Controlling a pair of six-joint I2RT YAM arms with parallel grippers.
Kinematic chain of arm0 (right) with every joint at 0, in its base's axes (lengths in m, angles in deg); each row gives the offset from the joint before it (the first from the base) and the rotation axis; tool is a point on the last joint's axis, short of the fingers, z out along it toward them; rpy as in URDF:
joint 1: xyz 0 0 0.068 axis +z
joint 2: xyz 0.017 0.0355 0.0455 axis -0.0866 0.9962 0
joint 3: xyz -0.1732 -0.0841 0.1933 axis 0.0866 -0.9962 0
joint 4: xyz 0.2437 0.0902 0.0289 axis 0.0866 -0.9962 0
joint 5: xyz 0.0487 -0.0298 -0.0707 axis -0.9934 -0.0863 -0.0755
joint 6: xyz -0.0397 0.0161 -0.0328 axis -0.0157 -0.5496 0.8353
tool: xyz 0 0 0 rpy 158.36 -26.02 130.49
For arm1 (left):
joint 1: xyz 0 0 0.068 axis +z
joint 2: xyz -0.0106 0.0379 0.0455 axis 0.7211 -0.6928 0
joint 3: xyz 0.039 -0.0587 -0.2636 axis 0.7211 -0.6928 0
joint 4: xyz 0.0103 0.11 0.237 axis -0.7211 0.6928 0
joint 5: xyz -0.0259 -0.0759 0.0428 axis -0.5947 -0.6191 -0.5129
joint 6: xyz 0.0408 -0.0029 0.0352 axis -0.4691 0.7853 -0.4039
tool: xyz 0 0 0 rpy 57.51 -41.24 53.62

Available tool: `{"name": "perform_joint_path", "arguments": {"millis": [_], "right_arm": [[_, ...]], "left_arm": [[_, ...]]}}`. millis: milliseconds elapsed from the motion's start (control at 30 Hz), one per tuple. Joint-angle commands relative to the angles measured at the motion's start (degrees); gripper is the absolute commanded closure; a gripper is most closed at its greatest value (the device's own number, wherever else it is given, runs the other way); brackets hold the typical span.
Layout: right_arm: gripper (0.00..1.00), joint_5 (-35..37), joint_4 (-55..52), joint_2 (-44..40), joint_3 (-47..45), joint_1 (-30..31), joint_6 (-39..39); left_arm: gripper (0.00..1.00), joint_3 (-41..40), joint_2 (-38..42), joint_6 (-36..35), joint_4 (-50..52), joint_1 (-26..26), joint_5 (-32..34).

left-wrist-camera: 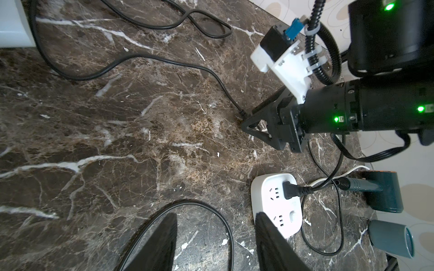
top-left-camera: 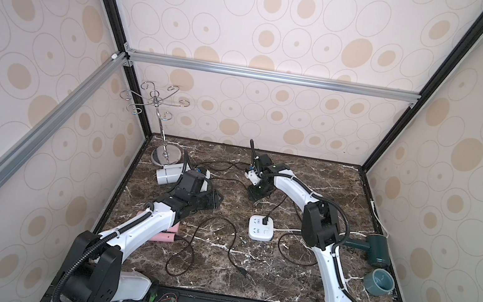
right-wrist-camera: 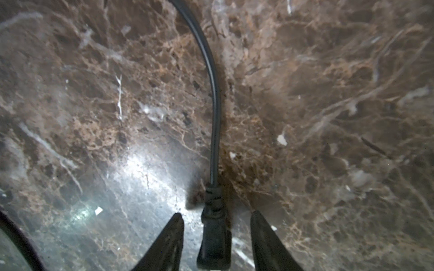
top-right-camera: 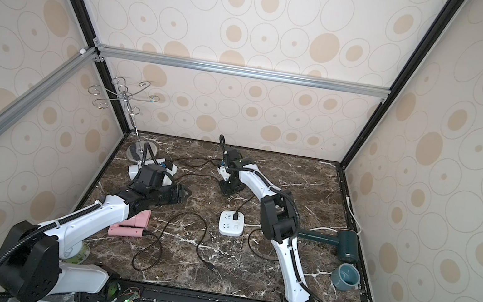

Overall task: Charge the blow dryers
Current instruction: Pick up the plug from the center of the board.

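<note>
In both top views the white blow dryer (top-left-camera: 168, 176) lies at the back left, the pale pink one (top-left-camera: 166, 235) under my left forearm, and the dark green one (top-left-camera: 377, 250) at the right. A black plug (top-left-camera: 265, 220) sits in the white power strip (top-left-camera: 260, 233). My right gripper (right-wrist-camera: 216, 214) is down on the marble, open, with a loose black plug (right-wrist-camera: 215, 234) between its fingers and a gap on each side. That plug's cord runs back toward the white dryer. My left gripper (left-wrist-camera: 215, 214) hovers open over a cord loop, holding nothing.
A teal-grey cup (top-left-camera: 378, 281) stands upright at the front right. A chrome hook stand (top-left-camera: 165, 156) occupies the back left corner. The pink dryer's cord loops across the middle and ends in a loose plug (top-left-camera: 244, 272). Walls enclose the marble table (top-left-camera: 294, 285).
</note>
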Motion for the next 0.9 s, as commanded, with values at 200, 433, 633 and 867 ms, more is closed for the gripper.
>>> {"name": "perform_joint_path", "arguments": {"millis": [200, 433, 633, 867], "right_arm": [[0.72, -0.50, 1.89, -1.43, -4.81, -0.16, -0.03], [0.99, -1.96, 1.61, -3.19, -5.90, -0.17, -0.45], [1.00, -17.82, 2.85, -11.70, -9.87, -1.27, -4.49], [1.00, -43.94, 9.53, -20.99, -19.34, -3.08, -13.28]], "left_arm": [[0.46, -0.39, 2.53, 0.47, 1.35, 0.48, 0.43], [0.50, -0.44, 3.01, 1.06, 1.40, 0.48, 0.48], [0.54, -4.11, 3.46, 3.49, -8.22, 0.48, -6.42], [0.46, -9.24, 7.23, 9.13, -26.94, 0.41, -14.00]]}}
